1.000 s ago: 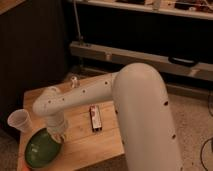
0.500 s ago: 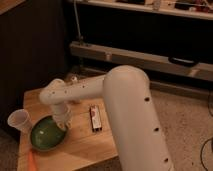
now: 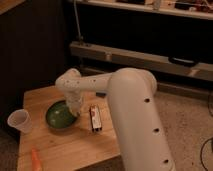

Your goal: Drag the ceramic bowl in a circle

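Note:
The ceramic bowl [image 3: 59, 116] is a round, shallow, glossy dark-green dish on the wooden table [image 3: 60, 145], left of centre. My white arm reaches down from the right. Its gripper [image 3: 75, 108] points down at the bowl's right rim and touches it there. The arm's end covers that part of the bowl.
A small white paper cup [image 3: 19, 121] stands left of the bowl near the table's left edge. A light flat bar [image 3: 94, 119] with dark ends lies just right of the bowl. An orange object [image 3: 36, 159] lies at the front left. Dark shelving stands behind the table.
The bowl has slid from the front-left part of the table toward the back and to the right, with the gripper moving along at its rim. The cup and bar have stayed put.

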`<state>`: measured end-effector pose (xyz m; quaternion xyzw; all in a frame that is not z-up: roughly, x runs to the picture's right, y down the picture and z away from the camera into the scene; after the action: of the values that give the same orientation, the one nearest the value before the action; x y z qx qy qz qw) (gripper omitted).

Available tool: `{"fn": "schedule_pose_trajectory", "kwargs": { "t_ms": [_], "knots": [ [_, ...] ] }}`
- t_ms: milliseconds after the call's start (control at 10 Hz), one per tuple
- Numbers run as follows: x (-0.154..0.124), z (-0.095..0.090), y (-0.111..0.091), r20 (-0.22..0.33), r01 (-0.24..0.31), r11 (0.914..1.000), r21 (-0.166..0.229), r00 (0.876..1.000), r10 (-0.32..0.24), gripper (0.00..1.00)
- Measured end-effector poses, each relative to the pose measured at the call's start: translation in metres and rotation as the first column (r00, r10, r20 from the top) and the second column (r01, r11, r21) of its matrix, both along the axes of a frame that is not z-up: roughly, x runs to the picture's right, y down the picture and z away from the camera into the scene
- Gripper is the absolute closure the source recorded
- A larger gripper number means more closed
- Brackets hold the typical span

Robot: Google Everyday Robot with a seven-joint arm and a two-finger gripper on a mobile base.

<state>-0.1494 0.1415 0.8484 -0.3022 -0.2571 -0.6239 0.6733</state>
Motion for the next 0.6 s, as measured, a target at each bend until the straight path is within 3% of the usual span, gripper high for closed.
{"fn": "schedule_pose_trajectory", "kwargs": {
  "t_ms": [300, 600],
  "knots": [
    [0.043, -0.032, 0.011, -0.027, -0.031, 0.9995, 0.002, 0.999, 0.031, 0.86],
    [0.057, -0.085, 0.045, -0.026, -0.027, 0.9995, -0.013, 0.999, 0.027, 0.86]
  ]
}}
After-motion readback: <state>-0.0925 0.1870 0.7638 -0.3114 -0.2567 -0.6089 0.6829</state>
